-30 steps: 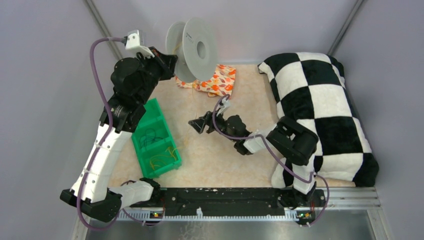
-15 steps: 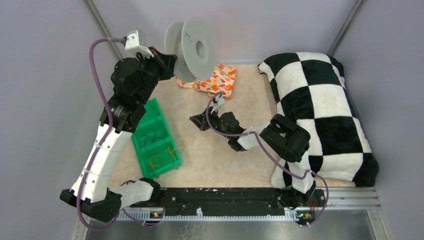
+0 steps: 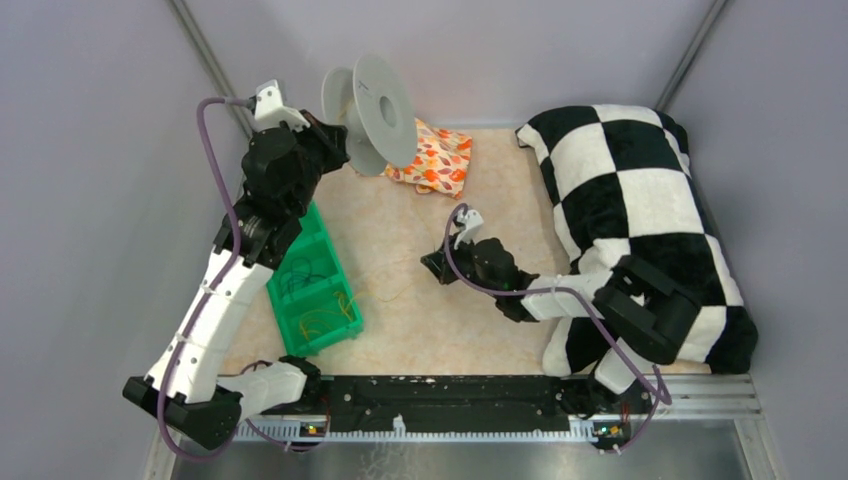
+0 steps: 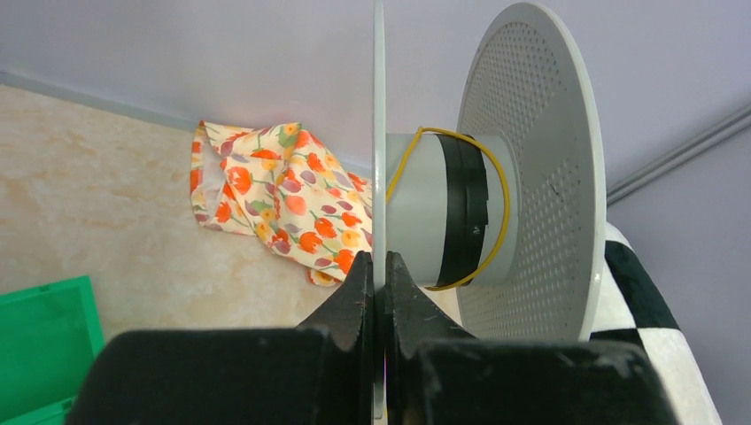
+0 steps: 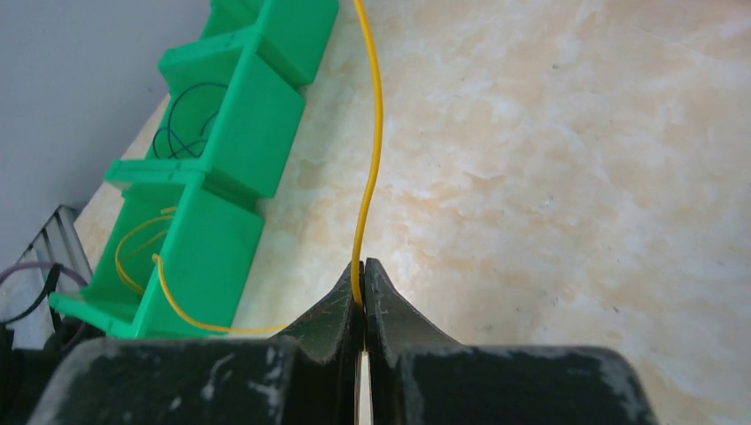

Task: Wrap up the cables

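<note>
Currently left fingers [image 4: 347, 305] clamp the spool [image 4: 531, 177] flange; right fingers [image 5: 339, 312] pinch a yellow cable [image 5: 372, 133] above the tabletop [image 5: 576, 177].

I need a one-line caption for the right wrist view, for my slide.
Right gripper shut on a yellow cable over the beige tabletop, green bin nearby.

Two jointed robot arms at the near edge of the table. The left arm [image 3: 215, 300] and right arm [image 3: 560, 295] pair white plastic shells on the long links with bulky matte-black joint housings. A thick purple cord [image 3: 208, 140] runs outside each arm to a small white wrist camera [image 3: 268, 100]. The left tool [image 4: 379, 266] and right tool [image 5: 361, 270] have black wedge-shaped fingers, scuffed with pale flecks.
</note>
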You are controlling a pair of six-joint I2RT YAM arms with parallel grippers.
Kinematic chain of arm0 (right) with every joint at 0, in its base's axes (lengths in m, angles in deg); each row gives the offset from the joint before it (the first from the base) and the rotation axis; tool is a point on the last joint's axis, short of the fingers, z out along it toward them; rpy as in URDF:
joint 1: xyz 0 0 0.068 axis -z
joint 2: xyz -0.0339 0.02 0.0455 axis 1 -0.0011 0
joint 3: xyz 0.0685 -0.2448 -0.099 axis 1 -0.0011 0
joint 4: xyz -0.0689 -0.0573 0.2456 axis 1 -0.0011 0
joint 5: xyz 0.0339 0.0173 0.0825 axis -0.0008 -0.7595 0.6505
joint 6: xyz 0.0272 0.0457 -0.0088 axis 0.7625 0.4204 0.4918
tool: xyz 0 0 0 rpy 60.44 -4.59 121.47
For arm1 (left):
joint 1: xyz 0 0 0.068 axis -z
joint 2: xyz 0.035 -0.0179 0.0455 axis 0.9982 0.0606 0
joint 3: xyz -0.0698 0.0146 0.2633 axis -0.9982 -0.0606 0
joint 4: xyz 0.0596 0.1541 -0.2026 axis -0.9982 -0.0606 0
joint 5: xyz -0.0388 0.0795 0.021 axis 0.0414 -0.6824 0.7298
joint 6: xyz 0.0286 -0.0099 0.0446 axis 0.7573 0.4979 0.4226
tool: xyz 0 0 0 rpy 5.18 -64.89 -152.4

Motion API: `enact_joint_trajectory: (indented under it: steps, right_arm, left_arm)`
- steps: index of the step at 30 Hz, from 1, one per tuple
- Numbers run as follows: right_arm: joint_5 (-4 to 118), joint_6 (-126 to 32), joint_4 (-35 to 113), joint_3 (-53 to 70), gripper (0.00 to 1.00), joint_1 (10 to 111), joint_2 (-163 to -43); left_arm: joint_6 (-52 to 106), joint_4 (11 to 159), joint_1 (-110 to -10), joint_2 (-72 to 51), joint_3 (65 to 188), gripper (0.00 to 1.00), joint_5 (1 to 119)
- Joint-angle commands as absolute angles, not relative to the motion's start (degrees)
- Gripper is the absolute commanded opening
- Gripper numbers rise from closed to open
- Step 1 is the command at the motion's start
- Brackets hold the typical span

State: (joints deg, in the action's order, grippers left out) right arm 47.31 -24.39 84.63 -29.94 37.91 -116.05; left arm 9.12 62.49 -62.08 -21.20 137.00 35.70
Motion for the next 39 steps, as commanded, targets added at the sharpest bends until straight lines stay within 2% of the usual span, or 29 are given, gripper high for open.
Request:
enact_joint_trajectory:
  steps: [1, 12, 19, 32, 39]
  right_arm:
    - [48.2, -29.1, 76.9, -31.9, 0.0, 36.9, -108.7]
    - [51.7, -39.3, 50.6, -24.3, 0.0, 31.1, -94.9]
    - [54.8, -39.0, 37.3, -16.2, 0.0, 29.3, -93.7]
    - [65.8, -42.5, 25.2, 0.6, 0.0, 27.8, -97.2]
    - [68.7, -40.7, 27.0, 1.8, 0.0, 26.6, -97.9]
  left_arm:
    - [5.7, 72.3, -62.2, -23.1, 135.2, 0.0, 31.7]
    - [0.7, 79.8, -62.3, -19.9, 126.6, 0.0, 31.1]
    - [0.3, 81.9, -62.2, -18.5, 123.9, 0.0, 32.8]
    - [4.9, 84.7, -61.8, -20.0, 119.1, 0.0, 32.4]
    - [0.2, 84.4, -61.7, -20.1, 117.9, 0.0, 27.8]
